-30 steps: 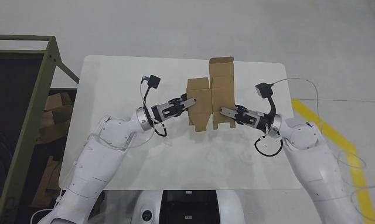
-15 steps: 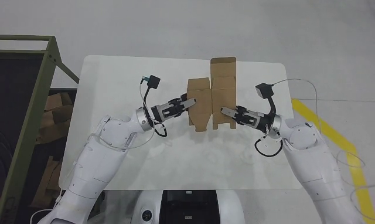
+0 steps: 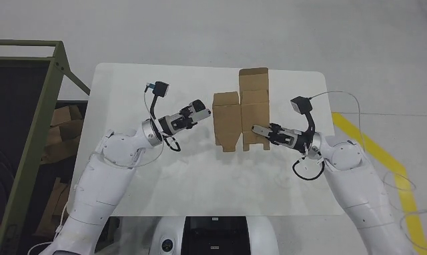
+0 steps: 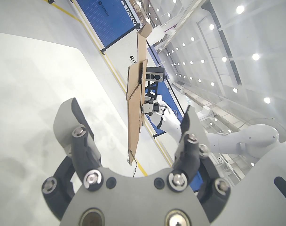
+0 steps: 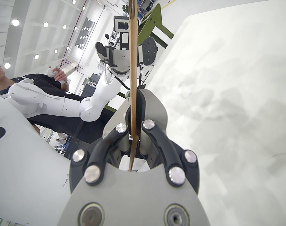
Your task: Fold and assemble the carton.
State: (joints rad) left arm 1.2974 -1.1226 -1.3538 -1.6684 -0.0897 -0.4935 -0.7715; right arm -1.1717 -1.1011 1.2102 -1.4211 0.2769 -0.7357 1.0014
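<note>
Near the worktop's (image 3: 133, 188) far edge, the carton (image 3: 241, 115) is clamped by the right gripper (image 3: 256, 129); the left gripper (image 3: 201, 107) jaws are set apart.

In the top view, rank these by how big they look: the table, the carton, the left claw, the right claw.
1. table
2. carton
3. left claw and right claw: these look about alike, so I leave them unranked.

The carton (image 3: 240, 111) is plain brown. The counter (image 3: 133, 181) is white. The left tool (image 3: 202, 109) and right tool (image 3: 255, 128) are grey with black fingers. The floor (image 3: 200, 28) is pale grey with a yellow stripe (image 3: 363, 143).
</note>
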